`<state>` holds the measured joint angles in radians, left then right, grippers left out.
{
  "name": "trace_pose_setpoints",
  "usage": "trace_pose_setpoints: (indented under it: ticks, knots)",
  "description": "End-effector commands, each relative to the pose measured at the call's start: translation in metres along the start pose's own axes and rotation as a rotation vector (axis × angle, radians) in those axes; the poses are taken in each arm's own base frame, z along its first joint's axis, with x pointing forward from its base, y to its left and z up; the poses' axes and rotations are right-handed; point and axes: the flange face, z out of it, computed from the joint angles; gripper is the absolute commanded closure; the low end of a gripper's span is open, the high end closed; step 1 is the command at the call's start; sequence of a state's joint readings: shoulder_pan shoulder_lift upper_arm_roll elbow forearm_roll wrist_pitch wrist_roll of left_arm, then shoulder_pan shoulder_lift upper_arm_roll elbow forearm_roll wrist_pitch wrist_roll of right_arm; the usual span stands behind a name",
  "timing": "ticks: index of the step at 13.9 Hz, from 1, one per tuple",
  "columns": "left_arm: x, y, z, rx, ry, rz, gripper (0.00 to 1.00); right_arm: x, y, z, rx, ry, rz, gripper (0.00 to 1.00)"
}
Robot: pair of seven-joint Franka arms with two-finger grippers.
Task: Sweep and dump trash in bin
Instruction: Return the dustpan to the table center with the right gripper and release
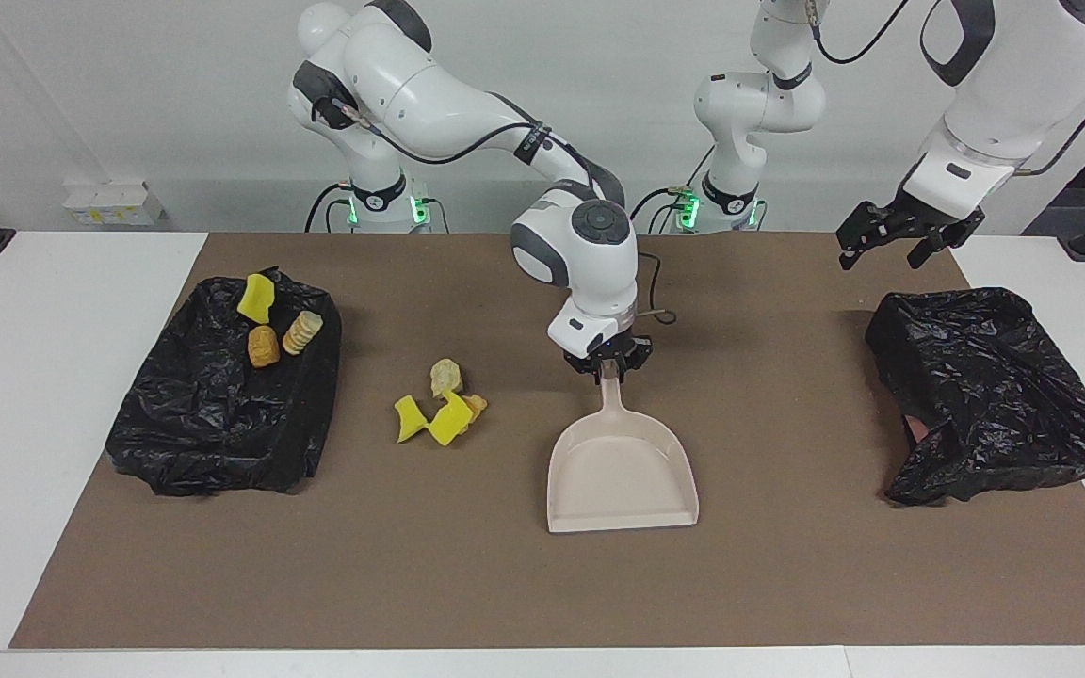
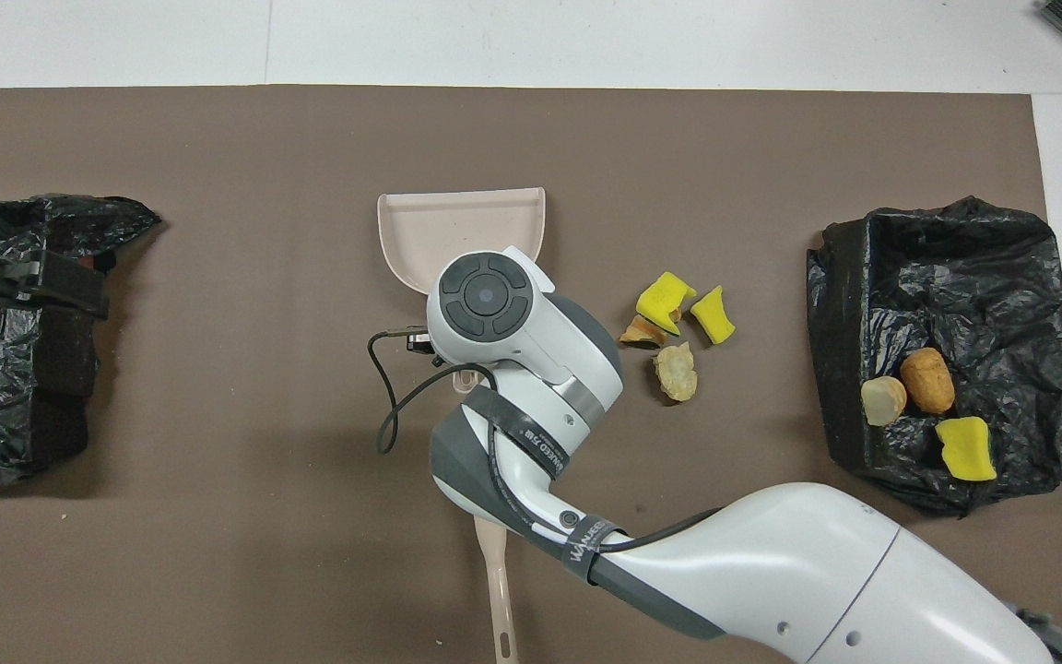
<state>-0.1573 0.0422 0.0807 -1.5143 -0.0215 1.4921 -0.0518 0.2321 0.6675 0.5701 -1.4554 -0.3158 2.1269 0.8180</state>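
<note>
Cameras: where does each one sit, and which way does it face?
Facing view: high across the table, looking at the robots; both arms and bases show, right gripper at the dustpan handle.
Overhead view: above the robots' end, looking steeply down; right arm and the left gripper show.
Shared: dustpan, trash, both bags.
</note>
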Motion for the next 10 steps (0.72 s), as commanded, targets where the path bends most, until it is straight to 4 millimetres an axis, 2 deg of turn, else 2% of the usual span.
trace_pose_setpoints:
  ticks: [1, 3, 5, 7, 9, 10]
  knots:
    - [-0.002, -0.002, 0.0, 0.018, -0.01, -0.002, 0.0, -0.005, 0.003, -0.027, -0.018, 0.036, -0.051, 0.0]
    - [-0.002, -0.002, 0.0, 0.018, -0.01, -0.002, 0.0, -0.013, 0.008, -0.057, -0.058, 0.024, -0.045, 0.0]
    - [-0.002, -0.002, 0.0, 0.018, -0.01, -0.002, 0.0, -0.035, 0.012, -0.085, -0.087, -0.006, -0.042, 0.0]
    - [-0.002, -0.003, 0.0, 0.018, -0.01, -0.003, 0.0, -0.072, 0.009, -0.108, -0.079, -0.031, -0.03, 0.0]
    - [-0.002, -0.002, 0.0, 0.018, -0.01, -0.002, 0.0, -0.121, 0.008, -0.11, -0.097, -0.067, -0.037, 0.0]
    - [-0.002, -0.002, 0.0, 0.018, -0.01, -0.002, 0.0, -0.143, 0.008, -0.104, -0.094, -0.099, -0.036, 0.0]
